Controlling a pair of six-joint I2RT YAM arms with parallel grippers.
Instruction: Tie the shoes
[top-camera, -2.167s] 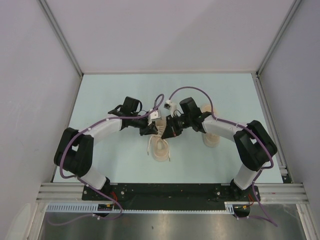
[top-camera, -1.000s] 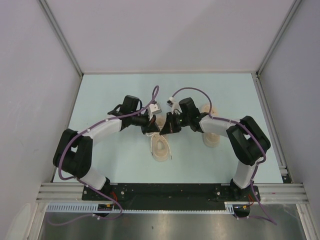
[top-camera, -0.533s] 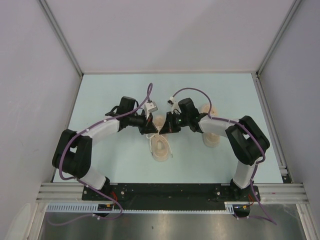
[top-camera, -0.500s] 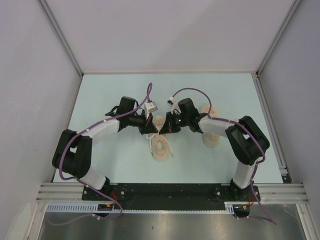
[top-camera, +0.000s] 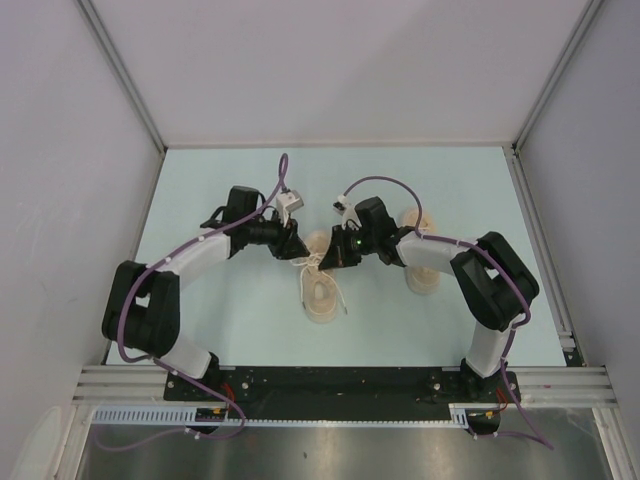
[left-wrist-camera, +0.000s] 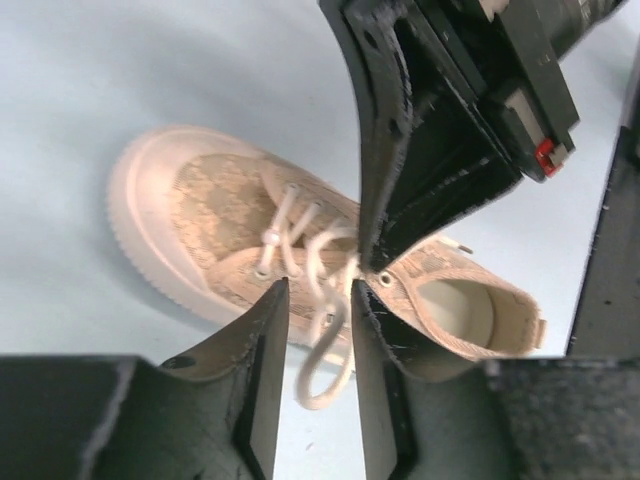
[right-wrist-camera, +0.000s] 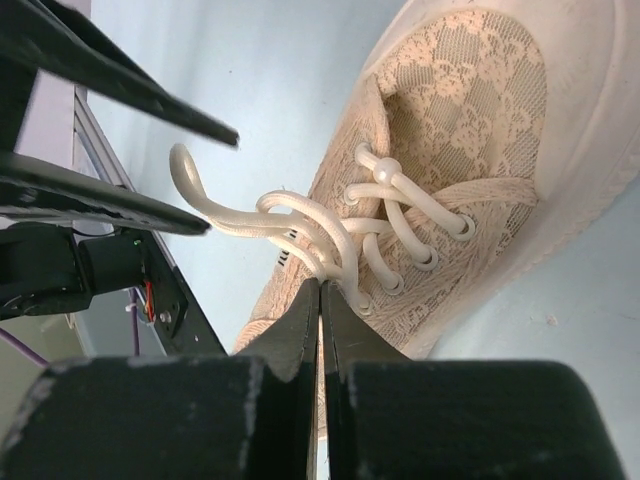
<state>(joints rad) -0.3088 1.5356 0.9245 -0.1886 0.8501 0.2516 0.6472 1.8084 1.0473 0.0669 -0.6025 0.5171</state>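
Top external view: one shoe (top-camera: 322, 300) lies mid-desk (top-camera: 220, 180), its long axis running from far edge to near edge, toe toward the far edge. The other shoe (top-camera: 422, 280) sits nearer the right edge, partly under the right arm. The left fingers (left-wrist-camera: 262, 380) are spread, with a lace (right-wrist-camera: 300, 212) loop between them. The right fingers (right-wrist-camera: 300, 330), pressed together, pinch that lace above the eyelets.

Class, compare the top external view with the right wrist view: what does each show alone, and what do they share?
Top external only: a second shoe lying partly beneath the right arm. Right wrist only: the lace pinched in the shut right pincer, and the upper's lacy pattern. Shared: the middle shoe and the open left pincer.
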